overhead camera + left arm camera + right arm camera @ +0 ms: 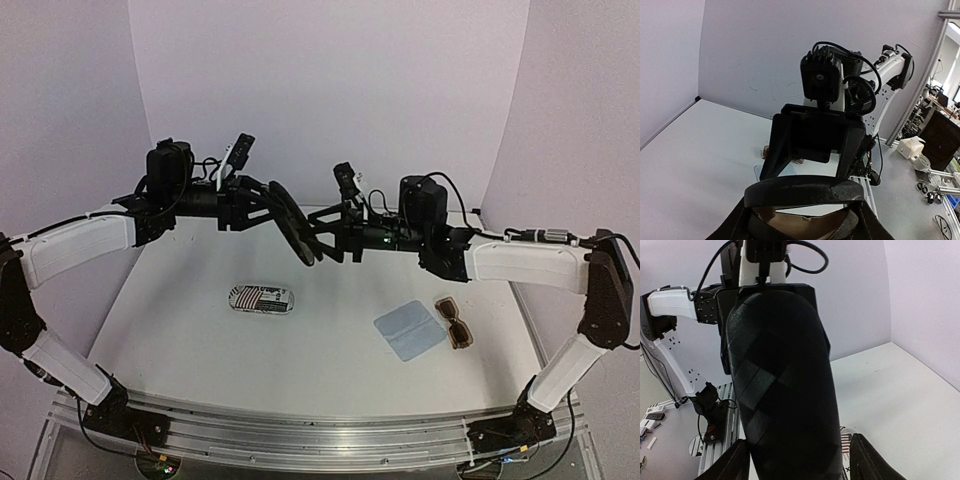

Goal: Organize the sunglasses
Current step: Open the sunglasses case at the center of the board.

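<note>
A black oblong case (299, 238) hangs high over the table's middle, and my left gripper (281, 211) is shut on it. In the left wrist view the case (805, 190) is slightly open, with a brown lining below its lid. My right gripper (323, 238) faces it from the right. Its jaws stand open around the case (785, 390), with a gap at the right finger (867, 460). The brown sunglasses (453, 322) lie on the table at the right. No white pair is in view.
A light-blue cloth (410, 331) lies just left of the brown sunglasses. A stripe-patterned case (261, 299) rests on the table left of centre, and its edge shows past the black case (845, 442). Walls close off the back and both sides.
</note>
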### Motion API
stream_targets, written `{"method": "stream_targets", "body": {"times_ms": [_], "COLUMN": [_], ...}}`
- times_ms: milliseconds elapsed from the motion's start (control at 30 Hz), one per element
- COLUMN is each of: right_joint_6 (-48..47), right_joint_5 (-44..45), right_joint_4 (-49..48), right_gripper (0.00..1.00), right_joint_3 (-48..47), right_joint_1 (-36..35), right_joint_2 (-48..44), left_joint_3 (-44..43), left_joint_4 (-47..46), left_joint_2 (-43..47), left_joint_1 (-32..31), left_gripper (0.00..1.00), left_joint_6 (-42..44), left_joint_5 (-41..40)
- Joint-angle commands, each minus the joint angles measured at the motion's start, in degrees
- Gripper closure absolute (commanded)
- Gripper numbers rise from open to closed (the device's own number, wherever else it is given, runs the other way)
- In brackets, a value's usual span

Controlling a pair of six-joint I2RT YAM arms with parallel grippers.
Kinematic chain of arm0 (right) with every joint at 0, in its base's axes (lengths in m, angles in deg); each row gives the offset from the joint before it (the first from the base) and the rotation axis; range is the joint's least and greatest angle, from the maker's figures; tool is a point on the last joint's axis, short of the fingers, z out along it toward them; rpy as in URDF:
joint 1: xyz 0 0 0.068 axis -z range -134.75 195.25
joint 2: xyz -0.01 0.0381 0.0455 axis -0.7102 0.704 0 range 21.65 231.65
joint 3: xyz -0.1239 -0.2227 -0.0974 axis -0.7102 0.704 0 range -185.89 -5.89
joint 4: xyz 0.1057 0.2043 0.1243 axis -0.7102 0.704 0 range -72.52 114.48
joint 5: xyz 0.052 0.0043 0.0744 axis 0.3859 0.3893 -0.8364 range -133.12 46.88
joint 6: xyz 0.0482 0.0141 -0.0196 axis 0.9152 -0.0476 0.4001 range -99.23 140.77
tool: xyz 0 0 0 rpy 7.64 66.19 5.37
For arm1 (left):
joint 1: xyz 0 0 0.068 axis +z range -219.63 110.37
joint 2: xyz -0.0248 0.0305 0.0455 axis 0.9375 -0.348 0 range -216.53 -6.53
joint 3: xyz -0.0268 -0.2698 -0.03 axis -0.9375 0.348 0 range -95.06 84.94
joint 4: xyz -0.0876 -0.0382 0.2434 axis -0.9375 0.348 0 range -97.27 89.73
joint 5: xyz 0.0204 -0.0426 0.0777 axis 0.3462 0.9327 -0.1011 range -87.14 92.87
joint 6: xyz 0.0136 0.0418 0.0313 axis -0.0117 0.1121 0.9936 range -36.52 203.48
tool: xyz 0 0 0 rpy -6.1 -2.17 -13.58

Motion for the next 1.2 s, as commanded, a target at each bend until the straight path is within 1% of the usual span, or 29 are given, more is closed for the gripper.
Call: {"method": "stream_targets", "body": {"times_ms": [0,33,133,200,300,433,567,667,967,1167], "right_joint_6": [0.85,0.14,-2.42,-3.08,-4.65,-9.76,-10.92,-11.12,-11.58,-11.69], "right_joint_5": [11.23,12.34,15.85,16.2,17.06,23.14,29.53,33.53,34.35,31.34], "right_joint_4": [1.37,2.18,4.22,4.49,4.66,9.38,12.62,13.21,13.24,13.22], "right_gripper": [0.38,0.39,0.41,0.4,0.36,0.32,0.31,0.32,0.39,0.38], "right_joint_3": [0.28,0.03,-0.13,0.28,1.29,-0.26,-0.66,-0.94,-3.26,-3.79], "right_joint_1": [4.64,4.06,2.3,1.61,0.81,-2.84,-6.81,-7.9,-8.21,-8.35], "right_joint_2": [-3.27,-3.19,-3.03,-2.93,-4.2,-5.4,-5.75,-4.86,-1.26,-0.15], "left_joint_3": [-3.66,-4.14,-4.44,-4.42,-5.4,-6.08,-6.04,-6.17,-6.33,-6.4], "left_joint_4": [4.96,5.82,5.76,5.42,8.38,12.41,12.68,12.28,12.14,12.01], "left_joint_2": [1.88,1.67,1.73,1.81,1.59,1.57,1.32,1.06,0.83,0.83], "left_joint_1": [0.7,0.72,0.68,0.68,0.68,0.68,0.68,0.68,0.68,0.68], "left_gripper": [1.0,1.0,1.0,1.0,1.0,1.0,1.0,1.0,1.0,1.0], "left_joint_6": [-1.77,-2.6,-4.89,-6.59,-6.42,-4.87,-4.7,-5.05,-4.76,-4.46], "left_joint_5": [0.51,-0.95,-1.8,-3.18,-8.54,-13.76,-14.78,-14.3,-14.26,-14.69]}}
